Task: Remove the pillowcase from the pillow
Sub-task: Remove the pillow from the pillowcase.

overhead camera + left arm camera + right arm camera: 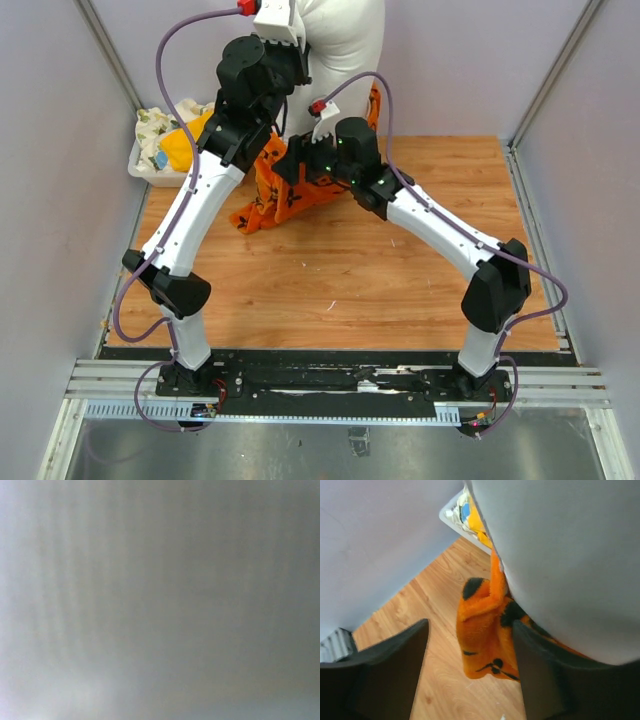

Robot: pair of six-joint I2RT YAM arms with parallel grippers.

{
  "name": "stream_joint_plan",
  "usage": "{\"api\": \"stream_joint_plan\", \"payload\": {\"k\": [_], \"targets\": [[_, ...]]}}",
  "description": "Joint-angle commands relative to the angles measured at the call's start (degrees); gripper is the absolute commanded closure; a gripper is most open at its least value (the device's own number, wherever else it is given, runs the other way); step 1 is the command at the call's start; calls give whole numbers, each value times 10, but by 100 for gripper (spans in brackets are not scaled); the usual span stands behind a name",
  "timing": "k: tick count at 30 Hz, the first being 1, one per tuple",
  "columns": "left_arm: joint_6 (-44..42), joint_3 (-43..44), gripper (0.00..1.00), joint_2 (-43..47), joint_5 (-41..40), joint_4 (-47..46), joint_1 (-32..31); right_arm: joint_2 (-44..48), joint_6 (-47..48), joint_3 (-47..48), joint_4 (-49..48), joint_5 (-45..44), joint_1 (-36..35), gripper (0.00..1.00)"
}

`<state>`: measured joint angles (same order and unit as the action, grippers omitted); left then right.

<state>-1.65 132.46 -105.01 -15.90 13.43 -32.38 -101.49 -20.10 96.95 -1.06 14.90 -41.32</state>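
Right jaws: spread wide, pinching nothing.
Left jaws: cannot tell; the wrist view is blurred grey.
Orange fabric pillowcase with black print (487, 630): bunched at the pillow's lower end, trailing onto the wooden surface (350, 280).
Plump white pillow (350, 40): upright, towards the rear.
White bin of cloths (150, 165): back-left corner.

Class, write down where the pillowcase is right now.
In the top view, the pillowcase is bunched at the far middle of the table, just under the raised pillow and right of the bin.
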Motion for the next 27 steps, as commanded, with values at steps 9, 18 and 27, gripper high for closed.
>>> {"api": "stream_joint_plan", "payload": {"k": [9, 18, 27], "targets": [[-72, 48, 100, 47, -48, -199, 0, -47, -14, -108, -60, -37, -22, 99], [-127, 40, 100, 65, -93, -215, 0, -13, -36, -233, -106, -76, -42, 99], [-124, -80, 100, 149, -2, -180, 16, 231, 53, -366, -231, -130, -17, 1]]}}
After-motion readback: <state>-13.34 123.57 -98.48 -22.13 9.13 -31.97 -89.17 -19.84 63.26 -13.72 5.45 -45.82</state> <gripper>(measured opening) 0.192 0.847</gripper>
